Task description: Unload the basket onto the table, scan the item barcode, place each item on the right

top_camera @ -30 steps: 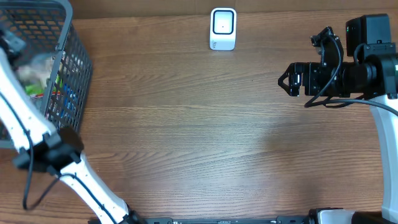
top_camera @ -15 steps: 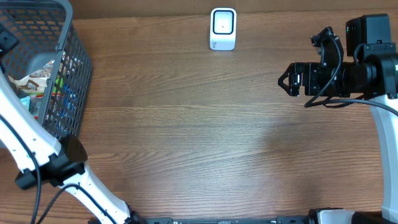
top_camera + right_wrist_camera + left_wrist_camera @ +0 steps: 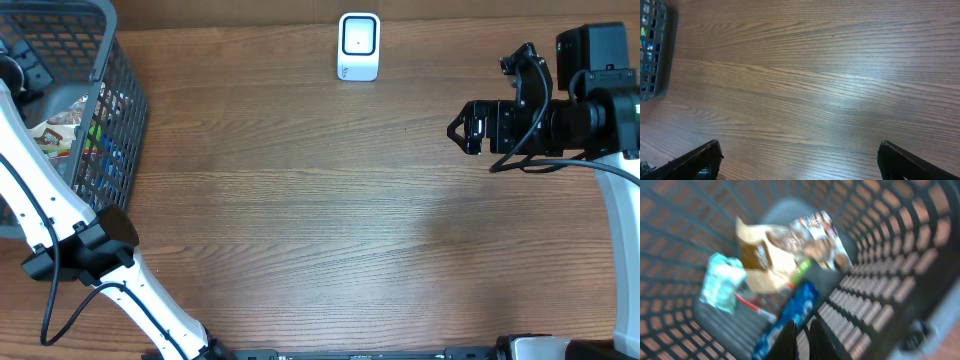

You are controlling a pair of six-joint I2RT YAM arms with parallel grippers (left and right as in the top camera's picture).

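Several packets lie in the black mesh basket [image 3: 120,120] at the table's far left: a tan pouch [image 3: 765,262], a clear printed packet [image 3: 822,237], a teal-and-white wrapper [image 3: 720,280] and a blue packet [image 3: 790,312]. The view is blurred and no barcode can be read. My left gripper [image 3: 804,341] hangs high over the basket, well above the packets, its fingers shut with nothing between them. The white scanner [image 3: 359,45] stands at the back centre. At the right, my right gripper [image 3: 462,130] is open above bare wood, its fingers [image 3: 700,160] wide apart.
The basket's walls [image 3: 890,255] close in around the packets. The left arm's elbow [image 3: 80,250] juts over the table's near left. The basket corner [image 3: 652,50] shows at the left edge of the right wrist view. Brown wood lies between basket and right arm.
The left arm has shifted about over the basket, its elbow dipping toward the front and coming back. The right arm has not moved.
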